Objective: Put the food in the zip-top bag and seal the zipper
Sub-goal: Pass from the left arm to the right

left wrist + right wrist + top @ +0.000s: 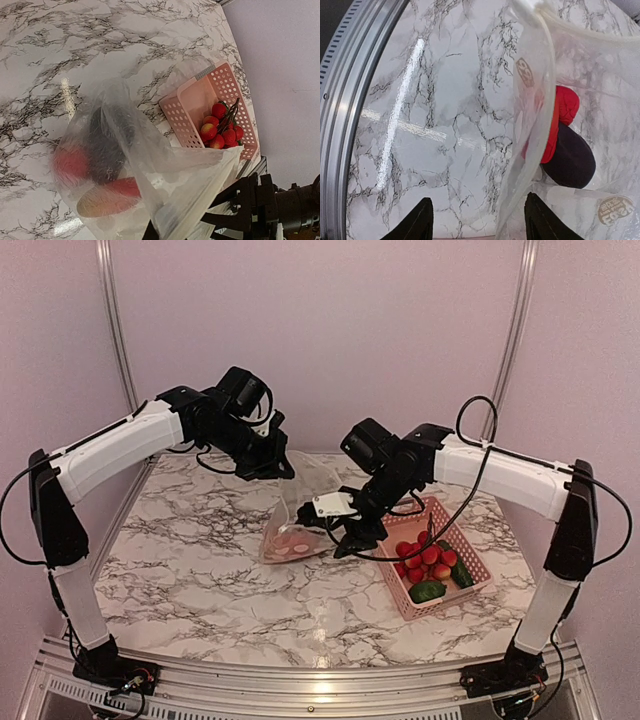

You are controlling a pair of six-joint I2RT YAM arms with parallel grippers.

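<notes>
**Filling the bag: some food is in, some is waiting.**

The left gripper is pinching the top of the zip-top bag and holding it up. The red fruit, eggplant and carrot are lying inside. The right gripper is hanging at the bag's mouth, jaws wide apart and holding nothing. The red berries are sitting in the pink basket, but I think it needs to close on the bag's rim next.
</notes>
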